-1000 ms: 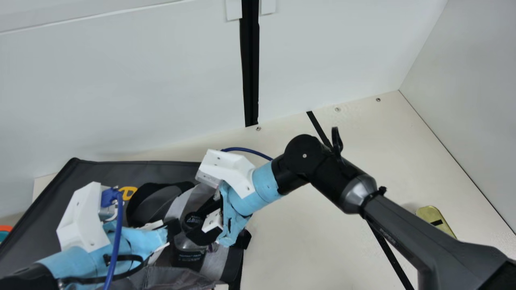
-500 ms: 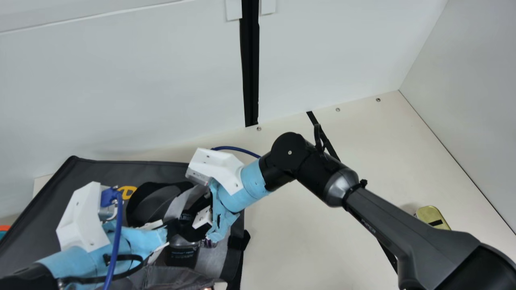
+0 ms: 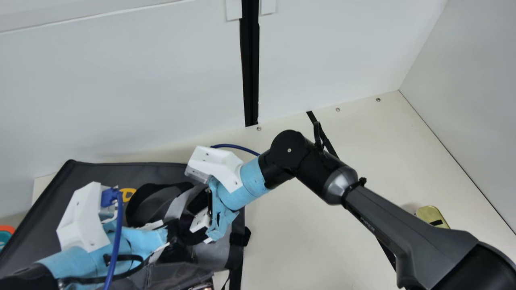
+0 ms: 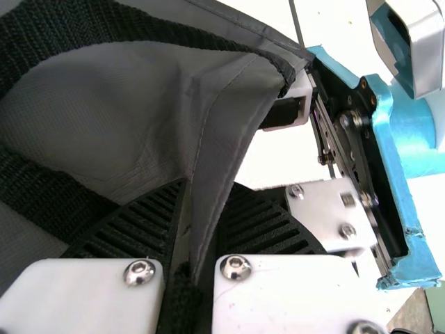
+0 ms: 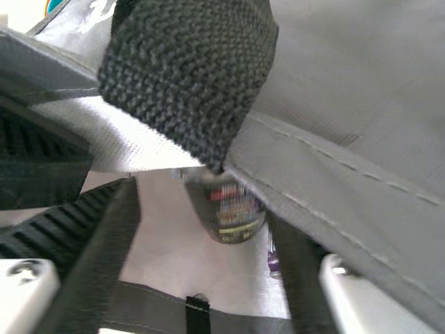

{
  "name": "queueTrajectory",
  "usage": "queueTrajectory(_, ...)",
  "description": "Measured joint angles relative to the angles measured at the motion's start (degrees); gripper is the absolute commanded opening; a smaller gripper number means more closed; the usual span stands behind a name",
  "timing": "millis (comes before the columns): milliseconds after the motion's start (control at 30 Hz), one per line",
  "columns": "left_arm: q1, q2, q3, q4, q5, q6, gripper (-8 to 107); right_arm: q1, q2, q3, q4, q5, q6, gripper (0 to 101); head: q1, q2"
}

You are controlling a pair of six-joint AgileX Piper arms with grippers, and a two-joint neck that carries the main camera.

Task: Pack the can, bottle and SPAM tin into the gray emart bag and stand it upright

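Observation:
The gray bag lies at the main view's left, its mouth held up. My left gripper is at the bag's opening; in the left wrist view the left gripper pinches the gray edge. Beside it, my right gripper reaches over the opening. In the right wrist view the right gripper has its fingers spread, with a bottle with a printed label lying beyond them, partly behind the bag's hem. A gold rounded tin rests on the table behind my right arm.
A black webbing handle hangs close before the right wrist camera. An orange and teal round item is at the main view's left edge. White walls stand behind the cream table.
My right gripper has moved left over the bag. The bottle, earlier visible near both grippers in the main view, is now mostly hidden there. The left arm has kept still.

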Motion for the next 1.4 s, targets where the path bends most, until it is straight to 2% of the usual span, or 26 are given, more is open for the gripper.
queueTrajectory(133,0.0,0.0,0.0,0.0,0.0,0.0,-8,-0.3,-0.4,0.0,-0.2,0.8,-0.3,95,0.0,0.0)
queueTrajectory(500,0.0,0.0,0.0,0.0,0.0,0.0,-8,-2.1,-2.6,0.4,-0.5,3.4,-2.0,95,0.0,0.0)
queueTrajectory(900,0.0,0.0,0.0,0.0,0.0,0.0,-8,-5.7,-6.0,1.4,0.5,8.4,-4.2,95,0.0,0.0)
queueTrajectory(1400,0.0,0.0,0.0,0.0,0.0,0.0,-8,-9.5,-11.0,3.9,1.9,8.8,-3.9,95,0.0,0.0)
